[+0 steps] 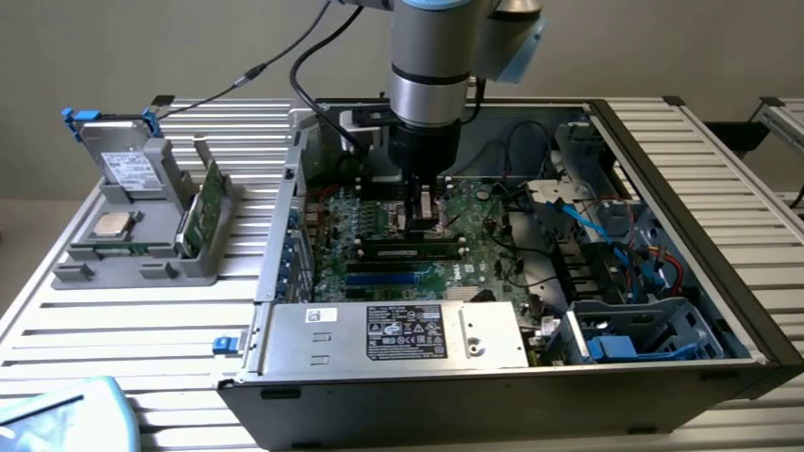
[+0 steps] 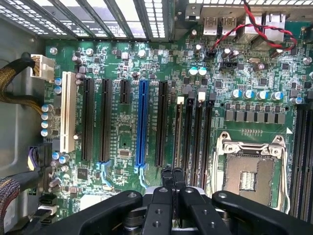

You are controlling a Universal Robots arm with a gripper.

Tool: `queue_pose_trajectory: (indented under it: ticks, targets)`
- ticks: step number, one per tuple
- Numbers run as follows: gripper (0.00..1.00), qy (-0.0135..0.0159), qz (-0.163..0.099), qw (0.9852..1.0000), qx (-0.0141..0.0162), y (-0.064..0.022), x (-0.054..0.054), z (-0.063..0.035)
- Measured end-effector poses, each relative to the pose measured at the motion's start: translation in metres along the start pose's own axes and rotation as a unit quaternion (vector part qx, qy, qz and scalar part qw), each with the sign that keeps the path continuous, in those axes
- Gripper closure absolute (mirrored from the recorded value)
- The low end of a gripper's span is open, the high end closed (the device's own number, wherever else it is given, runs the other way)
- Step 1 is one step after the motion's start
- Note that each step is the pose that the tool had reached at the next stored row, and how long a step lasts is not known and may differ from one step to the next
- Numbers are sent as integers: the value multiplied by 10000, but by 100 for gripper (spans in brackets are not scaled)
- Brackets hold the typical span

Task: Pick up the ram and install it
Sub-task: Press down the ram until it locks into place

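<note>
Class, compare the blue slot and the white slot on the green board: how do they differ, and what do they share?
The blue slot is narrow; the white slot is wider. The blue slot has black slots on both sides; the white slot ends the row. Both are long, parallel and empty.

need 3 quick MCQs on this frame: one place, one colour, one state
1. Where is the square silver processor chip?
A. In the motherboard socket
B. On the grey plastic tray
C. On the power supply

2. What colour is the long slot between the black slots on the green motherboard?
A. Red
B. Blue
C. Yellow

3. How are the black gripper's fingers?
A. Wide open
B. Clamped on a cable
C. Shut together

Key:
1 B: the processor chip lies on the tray, at the exterior view's left of the open computer case.
2 B: the slot on the motherboard is blue.
3 C: the gripper shows its fingertips pressed together, nothing between them.
</note>
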State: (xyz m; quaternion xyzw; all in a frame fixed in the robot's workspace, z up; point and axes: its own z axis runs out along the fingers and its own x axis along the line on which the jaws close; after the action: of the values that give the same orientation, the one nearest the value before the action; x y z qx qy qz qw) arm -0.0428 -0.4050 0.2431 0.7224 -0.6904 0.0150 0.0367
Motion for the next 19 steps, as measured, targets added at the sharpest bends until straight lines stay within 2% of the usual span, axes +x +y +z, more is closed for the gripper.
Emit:
queue_pose_trajectory:
  ticks: [14, 16, 19]
  targets:
    - [89, 4, 0, 10000, 0, 0, 1, 0]
    - [89, 2, 39, 10000, -4, 0, 7, 0]
    - [89, -5, 274, 9996, -20, 0, 6, 0]
